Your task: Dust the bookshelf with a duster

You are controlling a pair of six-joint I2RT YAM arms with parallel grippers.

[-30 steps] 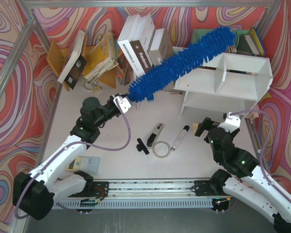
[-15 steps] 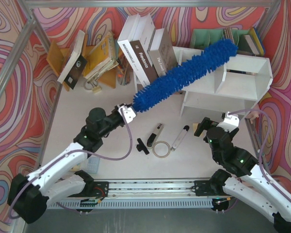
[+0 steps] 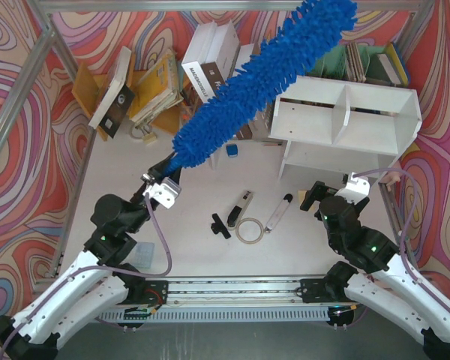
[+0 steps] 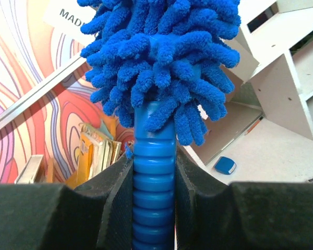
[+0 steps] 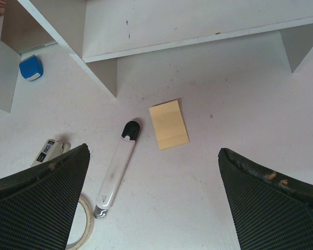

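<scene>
In the top view, the duster point(image 3: 255, 82) is seen tilted up on a slant, its fluffy head over the far left end of the bookshelf point(image 3: 345, 120) and the leaning books point(image 3: 217, 67). Contact with the shelf cannot be told. The books could be toppled if the head is swung low or wide. The handle is gripped by the left claw point(image 3: 167, 177).

In the left wrist view, the ribbed handle is seen clamped tight between both pads point(image 4: 117, 203), so slipping seems unlikely.

In the right wrist view, the right claw point(image 5: 154, 177) is shown spread wide and holding nothing, above the table point(image 5: 240, 104) near the shelf.
</scene>
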